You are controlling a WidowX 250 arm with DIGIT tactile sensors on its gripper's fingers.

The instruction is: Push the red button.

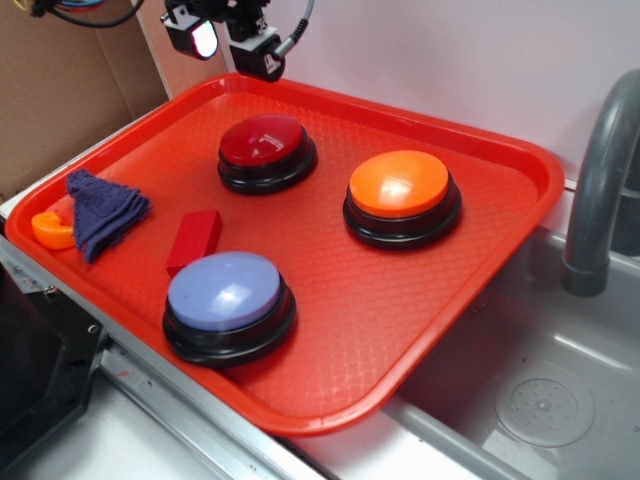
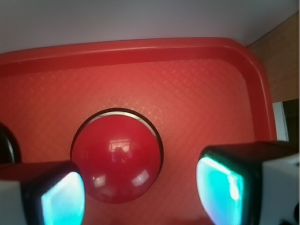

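Large round dome button with a glossy dark red top [image 1: 263,140] on a black base, seated toward the far left part of a red plastic tray with a diamond-textured floor [image 1: 480,260]. In the wrist view the same red dome [image 2: 117,161] shining with pale reflections, ringed by its black rim, lying low in the frame between the two fingers.

Black gripper [image 1: 232,38] up at the tray's far edge, raised above and behind the red button, not touching it; fingers spread wide, nothing held.

On the tray floor besides: an orange-topped dome button on a black base [image 1: 399,186] to the right, a lavender-blue dome button on a black base [image 1: 225,292] near the front, a small red rectangular block [image 1: 194,240] between them and the left rim, a crumpled dark blue cloth [image 1: 103,210], and an orange plastic piece [image 1: 52,230] just beside the cloth at the left rim.

Right of the tray, a grey sink basin [image 1: 560,390] with a grey faucet [image 1: 600,180].
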